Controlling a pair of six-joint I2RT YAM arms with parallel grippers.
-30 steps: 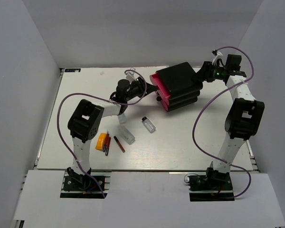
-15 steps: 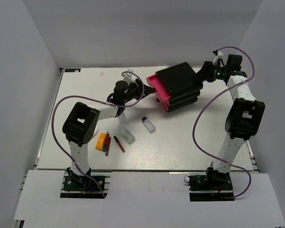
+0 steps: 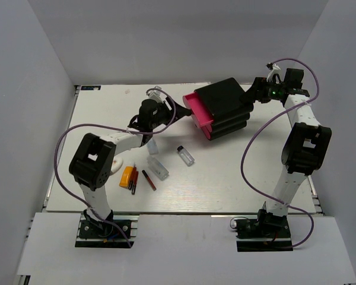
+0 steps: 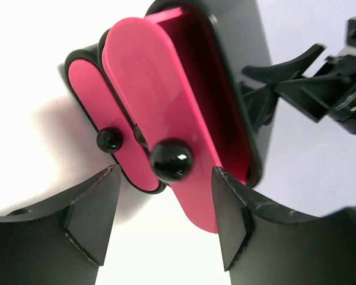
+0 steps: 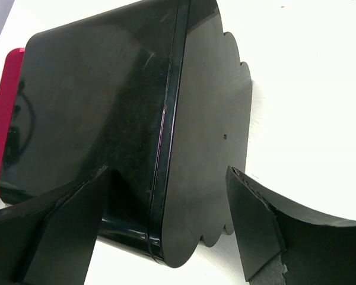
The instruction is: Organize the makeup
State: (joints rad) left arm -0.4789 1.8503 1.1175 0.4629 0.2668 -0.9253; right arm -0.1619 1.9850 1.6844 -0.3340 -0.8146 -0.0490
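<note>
The makeup lies at lower left-centre of the top view: an orange tube (image 3: 128, 176), thin pencils (image 3: 149, 180) and clear little bottles (image 3: 186, 155), all well below the left claw (image 3: 179, 113). This claw is open, with a glossy round black knob (image 4: 171, 161) between its jaws, untouched. The knob sits on a smooth pink drawer (image 4: 166, 101) that sticks out of the shiny black box (image 3: 225, 105). The right claw (image 5: 160, 228), open too, faces the box's scalloped back.

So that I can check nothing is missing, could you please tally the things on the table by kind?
Clear bottles: 3
Orange tube: 1
Thin pencils: 2 at least, too small to be sure
Pale piece, partly hidden: 1
Black box with pink drawers: 1
Total: 8 at least
</note>
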